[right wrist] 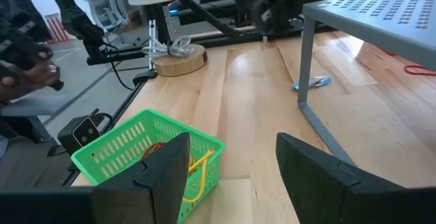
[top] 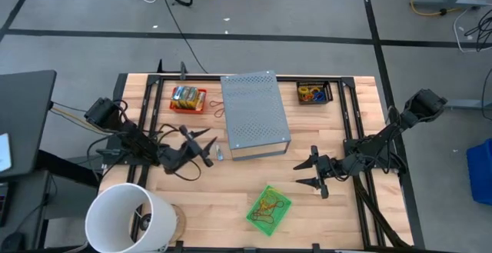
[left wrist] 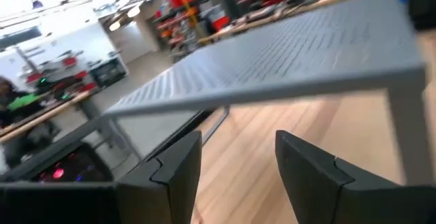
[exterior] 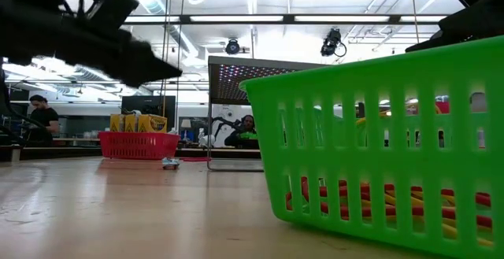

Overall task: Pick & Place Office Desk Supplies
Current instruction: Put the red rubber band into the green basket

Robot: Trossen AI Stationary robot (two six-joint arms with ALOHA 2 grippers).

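Observation:
Orange, red and yellow rubber bands lie in a green basket (top: 269, 207) (exterior: 394, 149) (right wrist: 146, 152) on the table's near side. A red tray (top: 188, 99) (exterior: 138, 143) holds yellow-orange packets near the far left. A black tray (top: 314, 93) with orange and yellow items stands at the far right. A small blue item (top: 219, 154) (right wrist: 312, 83) (exterior: 170, 163) lies by the grey box's near-left leg. My left gripper (top: 203, 147) (left wrist: 238, 149) is open, left of the box and facing it. My right gripper (top: 300, 174) (right wrist: 231, 149) is open above the table, right of the basket.
The large grey perforated box (top: 254, 114) (left wrist: 286, 54) stands on legs mid-table between the two arms. A white bucket (top: 127, 218) sits at the near-left corner. A red loop (right wrist: 419, 69) lies just left of the box. Bare wood shows between the basket and the box. People show beyond the table.

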